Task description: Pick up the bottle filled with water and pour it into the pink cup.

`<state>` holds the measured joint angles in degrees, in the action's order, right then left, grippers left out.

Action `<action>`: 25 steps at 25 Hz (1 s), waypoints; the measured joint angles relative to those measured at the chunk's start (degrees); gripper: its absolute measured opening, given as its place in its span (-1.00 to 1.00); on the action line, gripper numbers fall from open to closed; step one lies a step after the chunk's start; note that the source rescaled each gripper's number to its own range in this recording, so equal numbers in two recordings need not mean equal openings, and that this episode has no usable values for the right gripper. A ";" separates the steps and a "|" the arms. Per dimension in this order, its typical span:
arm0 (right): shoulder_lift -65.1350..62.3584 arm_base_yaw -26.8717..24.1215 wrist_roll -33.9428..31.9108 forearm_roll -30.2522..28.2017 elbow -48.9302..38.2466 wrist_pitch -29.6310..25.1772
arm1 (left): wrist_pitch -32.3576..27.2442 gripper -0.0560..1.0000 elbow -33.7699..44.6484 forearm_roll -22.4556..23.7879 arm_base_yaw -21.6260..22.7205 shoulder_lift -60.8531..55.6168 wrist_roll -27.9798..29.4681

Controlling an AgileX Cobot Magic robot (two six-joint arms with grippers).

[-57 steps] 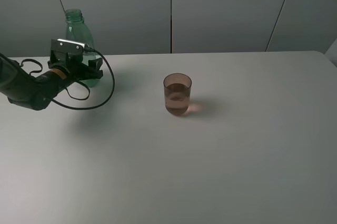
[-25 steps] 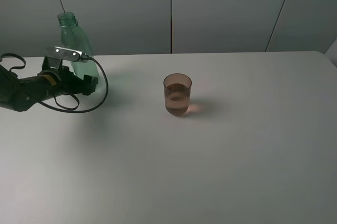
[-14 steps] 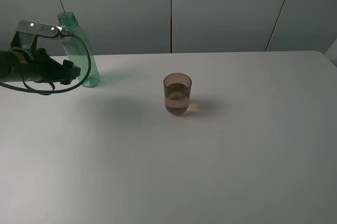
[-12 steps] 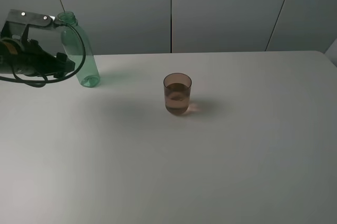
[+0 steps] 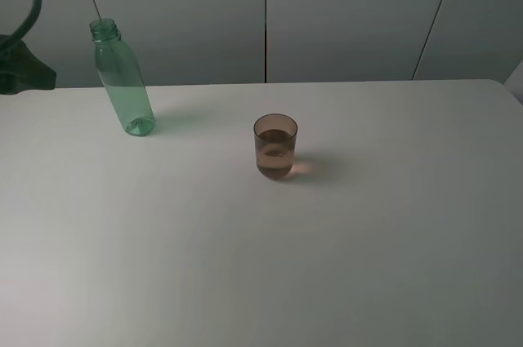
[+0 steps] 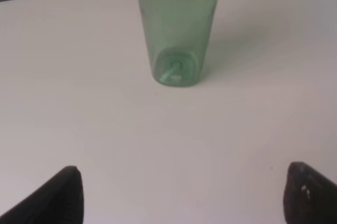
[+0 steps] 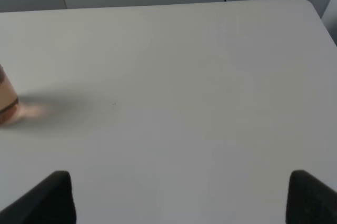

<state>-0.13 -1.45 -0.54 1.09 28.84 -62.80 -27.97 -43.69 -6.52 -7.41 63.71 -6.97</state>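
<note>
Pour looks done: bottle (image 5: 122,82) standing free at the far left of the table (image 5: 270,265), upright and seemingly near empty, with the pink cup (image 5: 275,145) well apart toward the middle, upright and holding liquid. Left gripper (image 6: 181,195) hanging clear of the bottle, fingers spread wide and empty; right gripper (image 7: 181,197) parked over bare table off to the right, fingers likewise wide and holding nothing. Little left to call for next, by this reading — just a clean retreat of the left arm, nothing brushing that bottle or nudging the cup.
</note>
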 joint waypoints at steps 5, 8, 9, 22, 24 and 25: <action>0.00 0.00 0.00 0.00 0.00 0.00 | -5.53 0.73 3.22 -2.75 0.00 -10.51 -3.53; 0.00 0.00 0.00 0.00 0.00 0.00 | -12.80 0.73 3.46 -2.88 0.00 -17.31 -3.65; 0.00 0.00 0.00 0.00 0.00 0.00 | -15.29 0.73 3.47 -3.14 0.00 -20.01 -3.50; 0.00 0.00 0.00 0.00 0.00 0.00 | -32.62 0.70 10.54 -3.11 0.00 -53.81 -3.30; 0.00 0.00 0.00 0.00 0.00 0.00 | -32.99 0.70 12.73 -2.69 0.00 -58.83 -2.59; 0.00 0.00 0.00 0.00 0.00 0.00 | -33.11 0.70 13.07 -2.23 0.00 -60.68 -2.01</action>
<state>-0.13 -1.45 -0.54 1.09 28.84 -62.80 -61.08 -30.62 -8.75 -7.41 3.02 -8.98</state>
